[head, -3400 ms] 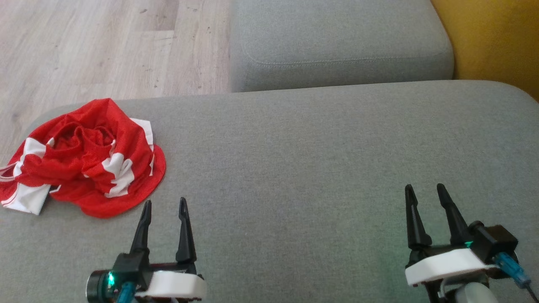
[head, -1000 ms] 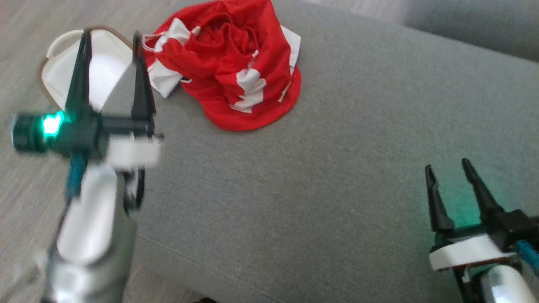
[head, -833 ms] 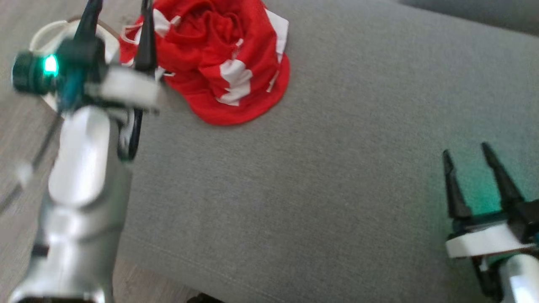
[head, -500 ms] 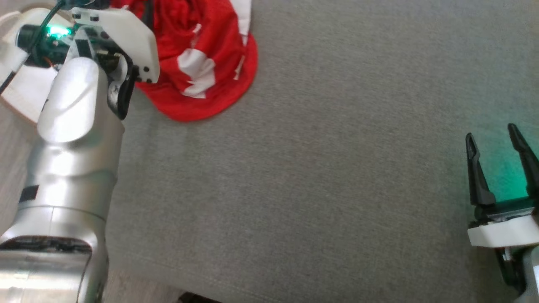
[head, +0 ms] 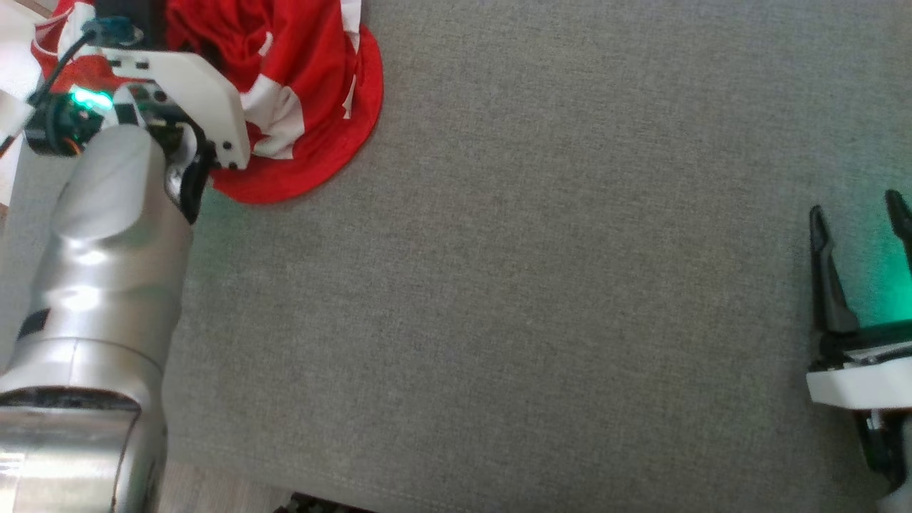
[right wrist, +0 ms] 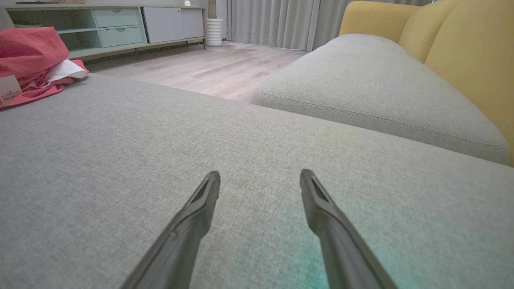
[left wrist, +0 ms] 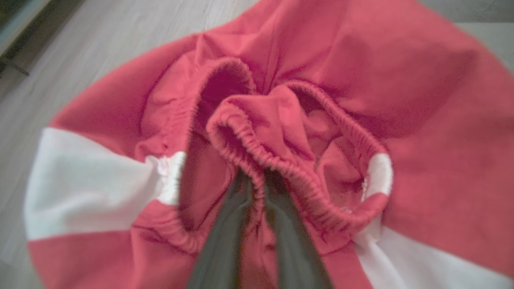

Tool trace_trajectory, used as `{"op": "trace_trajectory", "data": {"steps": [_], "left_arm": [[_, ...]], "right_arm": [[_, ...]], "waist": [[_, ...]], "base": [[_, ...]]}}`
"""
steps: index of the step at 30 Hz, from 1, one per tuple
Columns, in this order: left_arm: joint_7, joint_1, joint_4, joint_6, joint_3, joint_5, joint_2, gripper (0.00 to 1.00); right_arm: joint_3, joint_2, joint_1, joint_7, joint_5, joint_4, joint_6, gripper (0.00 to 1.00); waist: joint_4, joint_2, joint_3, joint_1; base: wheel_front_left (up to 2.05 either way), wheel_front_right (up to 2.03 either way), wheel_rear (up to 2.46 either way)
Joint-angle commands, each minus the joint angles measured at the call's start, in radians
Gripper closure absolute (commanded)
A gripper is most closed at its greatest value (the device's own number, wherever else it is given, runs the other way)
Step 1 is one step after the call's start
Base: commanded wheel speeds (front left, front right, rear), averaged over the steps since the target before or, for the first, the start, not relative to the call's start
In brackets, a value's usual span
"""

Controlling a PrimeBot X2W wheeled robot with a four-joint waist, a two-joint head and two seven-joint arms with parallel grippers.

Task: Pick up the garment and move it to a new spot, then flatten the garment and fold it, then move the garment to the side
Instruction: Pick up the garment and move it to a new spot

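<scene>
Only the pick-up is under way: the left gripper [left wrist: 258, 181] pinches the elastic waistband [left wrist: 241, 140] of the crumpled red-and-white shorts [left wrist: 421, 120] between its jaws, the right gripper [right wrist: 260, 180] gapes empty over the sofa cushion [right wrist: 120, 160], and lifting, moving, flattening and folding all remain.

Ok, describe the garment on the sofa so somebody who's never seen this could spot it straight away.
Look at the wide grey sofa cushion and go to its far left corner. There lies the garment, a crumpled heap with an elastic waistband pinched by the left gripper. Its bright red with white patches stands out from the plain grey around it.
</scene>
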Motion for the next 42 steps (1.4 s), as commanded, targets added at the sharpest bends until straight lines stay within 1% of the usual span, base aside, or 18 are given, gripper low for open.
{"op": "trace_trajectory", "data": {"steps": [1,5,10,15,19,22,27,31,33,35,38,40,42], "left_arm": [[-0.025,-0.046,-0.025,-0.003,0.011,0.007,0.067,1.00],[-0.138,-0.097,-0.035,-0.008,-0.003,0.017,0.083,1.00],[-0.221,-0.172,-0.053,-0.014,-0.031,0.032,0.085,1.00],[-0.258,-0.219,-0.071,-0.025,-0.078,0.042,0.070,1.00],[-0.262,-0.251,-0.103,-0.032,-0.144,0.023,0.035,1.00],[-0.247,-0.267,-0.151,-0.033,-0.245,-0.041,0.013,1.00],[-0.230,-0.295,-0.287,-0.033,-0.396,-0.209,0.021,1.00],[-0.238,-0.308,-0.399,-0.033,-0.470,-0.369,0.023,1.00],[-0.247,-0.314,-0.437,-0.033,-0.497,-0.426,0.026,1.00],[-0.267,-0.312,-0.456,-0.033,-0.523,-0.461,0.025,1.00],[-0.297,-0.264,-0.447,-0.033,-0.578,-0.486,0.009,1.00],[-0.340,-0.210,-0.420,-0.033,-0.618,-0.480,0.003,1.00],[-0.397,-0.118,-0.377,-0.033,-0.641,-0.485,-0.012,1.00]], "right_arm": [[0.013,-0.022,-0.017,-0.010,0.001,-0.031,0.007,0.00],[0.012,-0.010,-0.028,-0.010,0.002,-0.025,0.007,0.00],[0.028,0.032,-0.044,-0.010,0.005,-0.008,0.007,0.00],[0.053,0.102,-0.055,-0.010,0.011,0.024,0.007,0.00],[0.071,0.151,-0.059,-0.010,0.014,0.043,0.007,0.00],[0.088,0.181,-0.055,-0.010,0.017,0.053,0.007,0.00],[0.096,0.208,-0.045,-0.010,0.027,0.057,0.007,0.00],[0.100,0.216,-0.038,-0.010,0.040,0.062,0.007,0.00],[0.106,0.218,-0.036,-0.010,0.053,0.060,0.007,0.00],[0.112,0.218,-0.039,-0.010,0.075,0.055,0.007,0.00],[0.111,0.218,-0.042,-0.010,0.097,0.047,0.007,0.00],[0.112,0.218,-0.046,-0.010,0.108,0.044,0.007,0.00],[0.115,0.218,-0.049,-0.010,0.119,0.048,0.007,0.00]], "waist": [[0.002,0.0000,0.003,0.0000],[0.004,0.0000,-0.012,0.0000],[-0.007,0.0000,-0.072,0.0000],[-0.052,0.0000,-0.177,0.0000],[-0.099,0.0000,-0.260,0.0000],[-0.149,0.0000,-0.314,0.0000],[-0.247,0.0000,-0.365,0.0000],[-0.333,0.0000,-0.382,0.0000],[-0.372,0.0000,-0.380,0.0000],[-0.407,0.0000,-0.368,0.0000],[-0.443,0.0000,-0.346,0.0000],[-0.461,0.0000,-0.329,0.0000],[-0.475,0.0000,-0.318,0.0000]], "base": [[0.00,0.00,0.00],[0.00,0.00,0.00],[0.00,0.00,0.00],[0.00,0.00,0.00],[0.00,0.00,0.00],[0.00,0.00,0.00],[0.00,0.00,0.00],[0.00,0.00,0.00],[0.00,0.00,0.00],[0.00,0.00,0.00],[0.00,0.00,0.00],[0.00,0.00,0.00],[0.00,0.00,0.00]]}}
